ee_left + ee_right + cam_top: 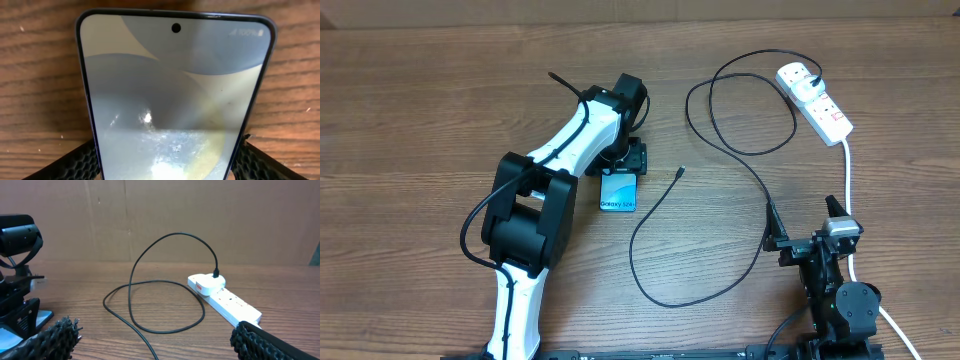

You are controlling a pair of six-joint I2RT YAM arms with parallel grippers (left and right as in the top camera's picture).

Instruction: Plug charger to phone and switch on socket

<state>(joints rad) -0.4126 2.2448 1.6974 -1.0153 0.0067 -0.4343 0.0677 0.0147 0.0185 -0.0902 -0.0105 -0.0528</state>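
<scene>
The phone (618,192) lies flat on the wooden table, its light blue screen up, and fills the left wrist view (175,90). My left gripper (625,160) sits over its far end, one finger against each long edge (167,165). The charger is a thin black cable (650,215) with its connector tip (679,172) lying free just right of the phone. It loops back to a white plug (797,76) in the socket (825,112), a white power strip at the far right, also in the right wrist view (225,297). My right gripper (803,222) is open and empty (155,340).
The socket's thick white cord (847,170) runs down the right side past the right arm. The cable's loops (150,255) lie between the two arms. A brown cardboard wall stands behind the table.
</scene>
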